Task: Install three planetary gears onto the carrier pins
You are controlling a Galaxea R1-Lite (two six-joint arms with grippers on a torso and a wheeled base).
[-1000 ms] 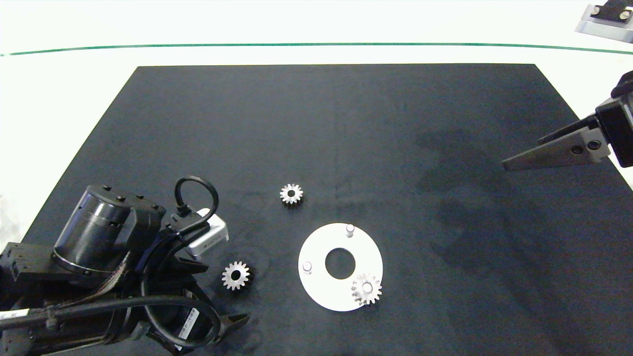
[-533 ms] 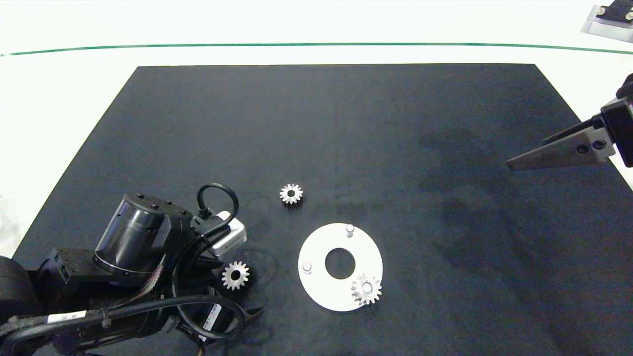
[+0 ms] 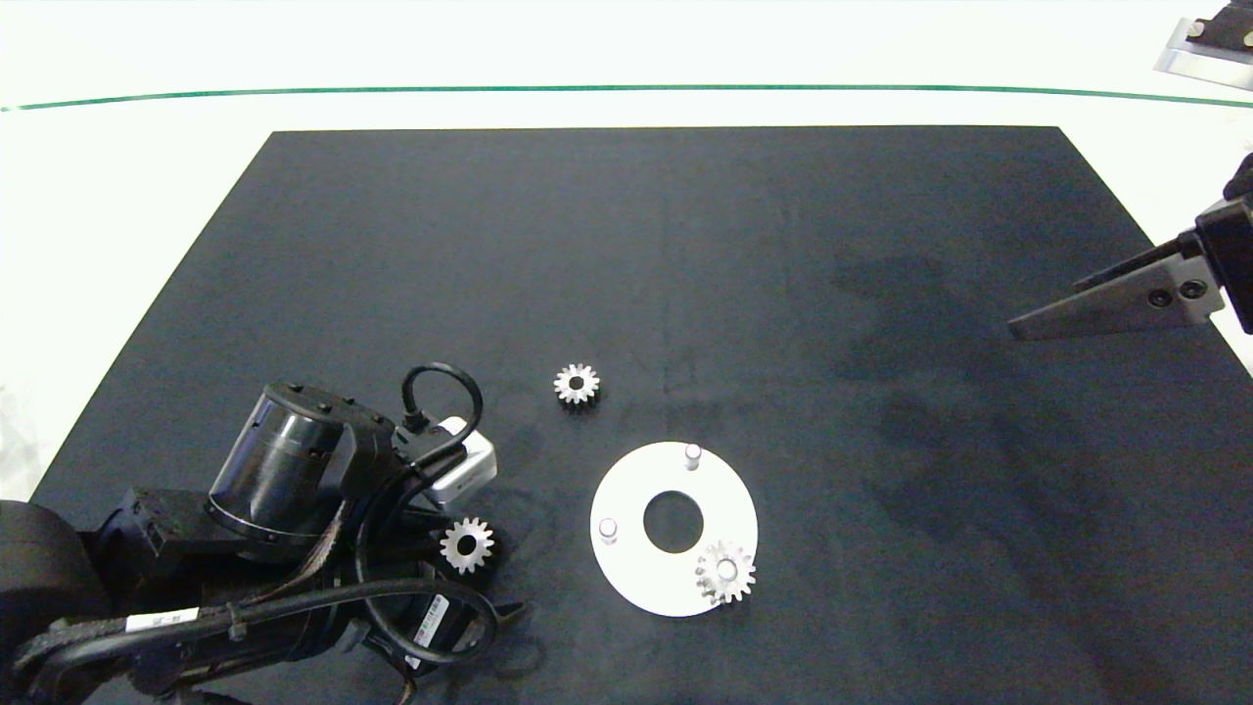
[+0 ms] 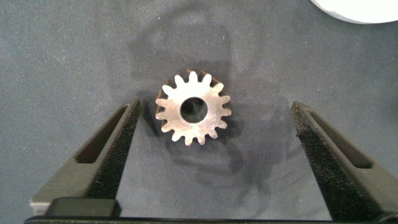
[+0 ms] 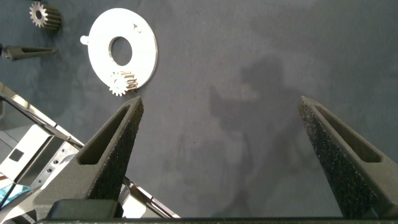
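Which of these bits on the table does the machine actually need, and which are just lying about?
Needed: white disc with pins; gear on a pin; loose gear between the open left gripper; second loose gear.

Lying about: nothing; right gripper is idle.

Loose gear lies between spread fingers — mat around bare.

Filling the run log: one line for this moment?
left gripper: open, around loose gear | right gripper: open, idle | seated gear: one | bare pins: two
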